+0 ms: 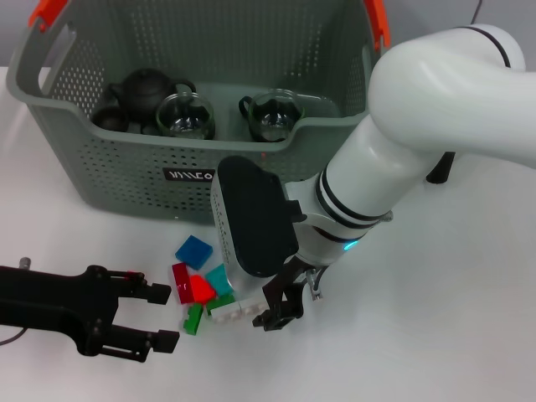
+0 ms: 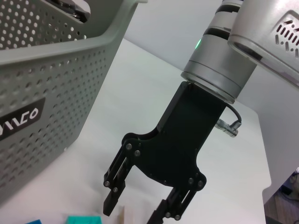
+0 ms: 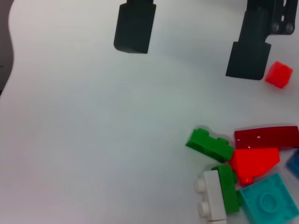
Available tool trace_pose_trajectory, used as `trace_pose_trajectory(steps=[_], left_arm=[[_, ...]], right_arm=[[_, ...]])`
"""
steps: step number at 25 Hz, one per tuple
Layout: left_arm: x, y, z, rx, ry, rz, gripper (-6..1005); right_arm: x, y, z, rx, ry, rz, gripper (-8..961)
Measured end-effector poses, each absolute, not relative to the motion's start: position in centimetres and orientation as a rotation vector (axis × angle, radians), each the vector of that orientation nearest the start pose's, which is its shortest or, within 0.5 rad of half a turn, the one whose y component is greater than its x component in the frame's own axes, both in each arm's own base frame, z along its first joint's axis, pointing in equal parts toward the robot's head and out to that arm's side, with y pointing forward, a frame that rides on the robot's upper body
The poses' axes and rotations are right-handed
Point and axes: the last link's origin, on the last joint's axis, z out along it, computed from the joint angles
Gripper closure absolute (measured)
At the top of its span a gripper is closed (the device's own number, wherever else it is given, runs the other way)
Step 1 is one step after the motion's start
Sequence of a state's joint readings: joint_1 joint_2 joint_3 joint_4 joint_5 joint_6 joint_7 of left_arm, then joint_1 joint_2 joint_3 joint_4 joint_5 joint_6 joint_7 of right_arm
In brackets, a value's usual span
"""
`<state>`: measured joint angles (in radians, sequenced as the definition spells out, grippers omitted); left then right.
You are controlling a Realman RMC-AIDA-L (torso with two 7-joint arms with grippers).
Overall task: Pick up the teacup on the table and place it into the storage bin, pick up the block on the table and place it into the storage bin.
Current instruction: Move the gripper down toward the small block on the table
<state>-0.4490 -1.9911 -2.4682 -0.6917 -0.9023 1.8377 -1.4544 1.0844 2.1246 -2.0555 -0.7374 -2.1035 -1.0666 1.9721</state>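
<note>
Right gripper (image 1: 285, 311) is lowered at the pile of blocks (image 1: 203, 291) on the bench (image 1: 435, 335), jaws apart, holding nothing; left gripper (image 1: 161, 316) lies beside the pile, also spread and empty; storage bin (image 1: 126, 180) stands behind the blocks, two glass teacups (image 1: 186, 115) and a dark teapot (image 1: 144, 90) inside.

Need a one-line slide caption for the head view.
Right gripper open over the blocks, left gripper open alongside; storage bin already holds a teapot and glass cups.
</note>
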Motion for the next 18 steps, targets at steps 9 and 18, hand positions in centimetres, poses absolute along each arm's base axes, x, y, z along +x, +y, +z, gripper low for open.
trace_pose_trajectory(steps=[9, 18], left_arm=[[-30.40, 27.02, 2.85, -2.994, -0.821, -0.484, 203], [-30.43, 27.02, 2.85, -2.992, -0.823, -0.483, 204]], right_arm=[[9.73, 34.08, -16.41, -3.075, -0.422, -0.638, 517], [9.99, 34.09, -16.42, -3.075, -0.412, -0.642, 619]])
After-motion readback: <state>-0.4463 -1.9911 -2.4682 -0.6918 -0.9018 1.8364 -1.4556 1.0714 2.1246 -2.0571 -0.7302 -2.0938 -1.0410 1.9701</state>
